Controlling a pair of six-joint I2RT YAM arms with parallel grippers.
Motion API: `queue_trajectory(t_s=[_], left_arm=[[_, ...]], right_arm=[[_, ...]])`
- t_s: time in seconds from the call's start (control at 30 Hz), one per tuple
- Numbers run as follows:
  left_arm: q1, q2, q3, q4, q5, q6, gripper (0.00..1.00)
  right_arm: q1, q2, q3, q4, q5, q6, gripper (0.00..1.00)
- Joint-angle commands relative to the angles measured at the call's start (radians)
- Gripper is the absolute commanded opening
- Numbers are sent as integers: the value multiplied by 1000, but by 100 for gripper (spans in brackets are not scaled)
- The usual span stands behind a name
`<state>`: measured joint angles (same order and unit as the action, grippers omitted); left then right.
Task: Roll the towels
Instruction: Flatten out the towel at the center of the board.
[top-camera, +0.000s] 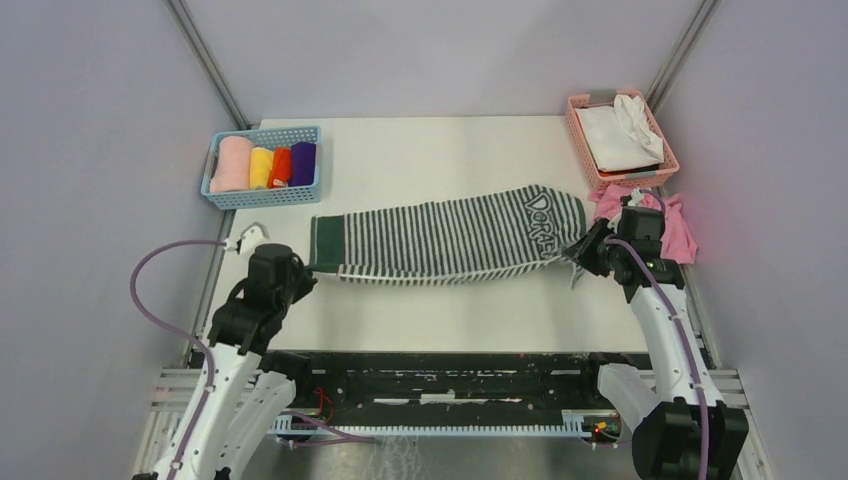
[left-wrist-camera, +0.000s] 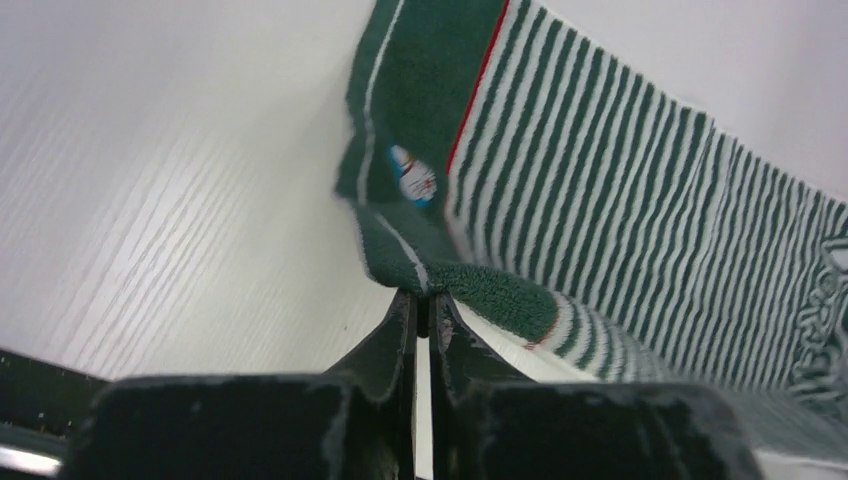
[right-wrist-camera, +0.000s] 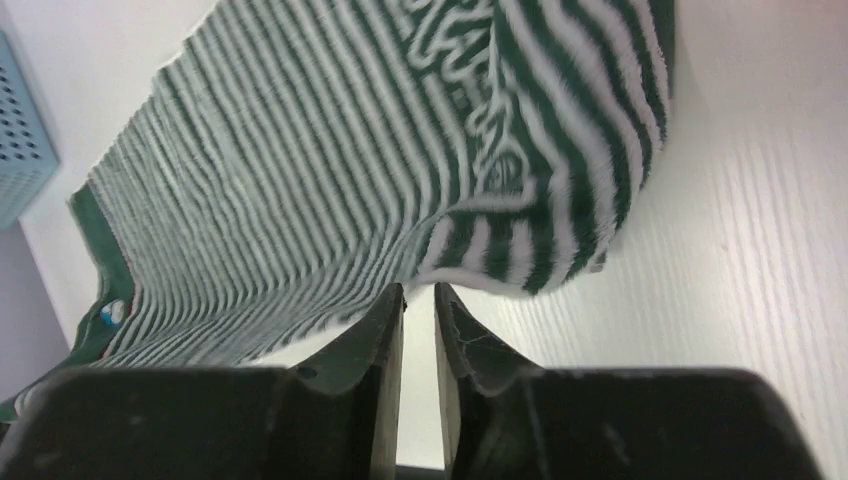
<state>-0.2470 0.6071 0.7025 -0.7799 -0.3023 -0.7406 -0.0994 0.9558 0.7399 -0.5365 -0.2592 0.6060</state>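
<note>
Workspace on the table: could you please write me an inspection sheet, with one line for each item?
Surface: white table, no spills seen.
Job's things: striped towel spread long across the middle; purple roll in the blue basket.
Clutter: three other rolls beside it; white cloth in the pink basket; pink cloth by the right arm.
Tools: left tool shut on the towel's green end; right tool slightly open at the lettered end, holding the towel's edge.
Cables: purple cable loops beside the left arm; another runs along the right arm.
Surroundings: grey walls, metal corner posts.
</note>
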Motion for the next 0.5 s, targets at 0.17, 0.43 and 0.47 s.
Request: queue_trajectory(t_s=[0.17, 0.43, 0.47], left_arm=[[10, -207, 52, -129, -221, -208, 49], [10, -27, 201, -66, -124, -11, 71], [11, 11, 205, -39, -89, 9, 72]], right_arm=[[-3, -81, 47, -220, 43, -109, 58], [34, 6, 87, -149, 53, -162, 62], [53, 30, 95, -133, 56, -162, 63]])
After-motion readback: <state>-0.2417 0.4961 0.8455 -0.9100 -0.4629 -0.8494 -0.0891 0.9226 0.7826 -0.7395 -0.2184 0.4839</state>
